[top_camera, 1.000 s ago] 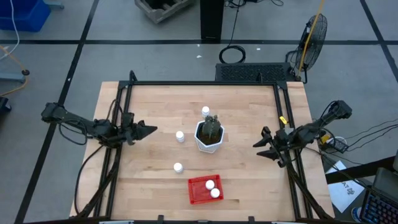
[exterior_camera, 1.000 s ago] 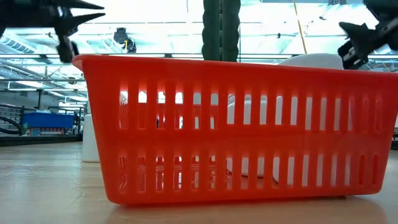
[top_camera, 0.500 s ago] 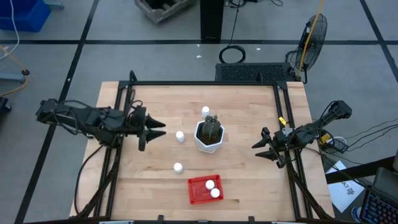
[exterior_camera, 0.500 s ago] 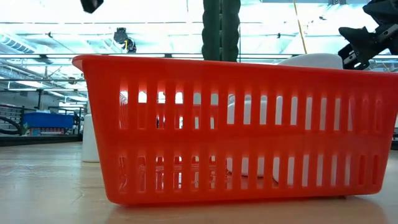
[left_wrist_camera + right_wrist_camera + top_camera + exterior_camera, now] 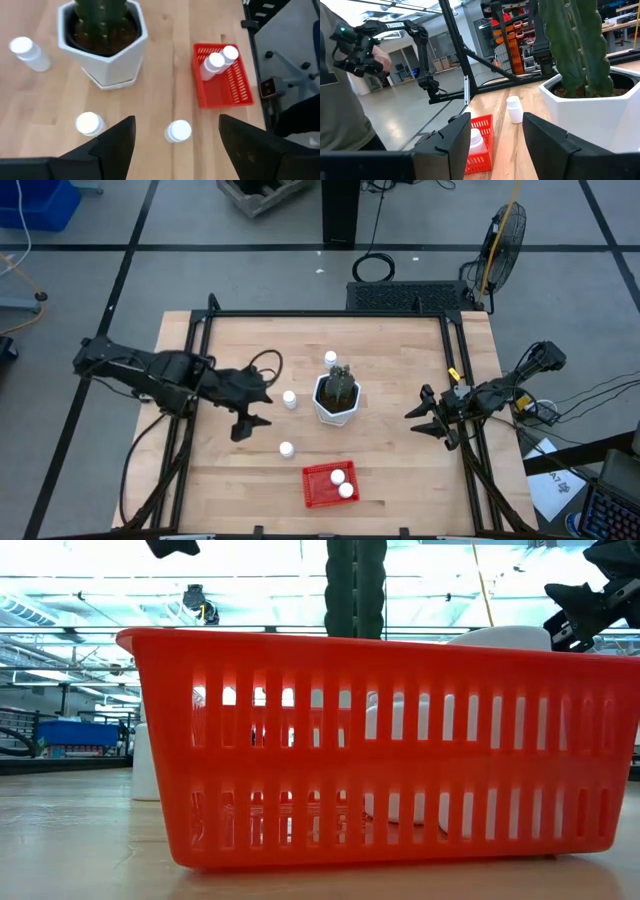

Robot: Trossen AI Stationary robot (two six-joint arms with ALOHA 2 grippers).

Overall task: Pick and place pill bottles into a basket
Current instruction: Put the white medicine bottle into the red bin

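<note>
1. Wooden tabletop fills the frame from above, with grey floor and a fan around it; I can read no label or brand on anything.
2. I see the basket at the near edge with two pill bottles inside; three more stand loose: one just beside the basket's left corner, one left of the white pot, one behind it.
3. My left gripper hangs over the tabletop between the two left-hand loose bottles, jaws spread wide; its wrist view looks down on both, only one between the fingers.
4. My right gripper waits at the right rail, jaws apart.
5. Only the low view shows the basket's slatted wall close up, with bottles dim behind it; only the right wrist view shows a person standing beyond the table.
</note>
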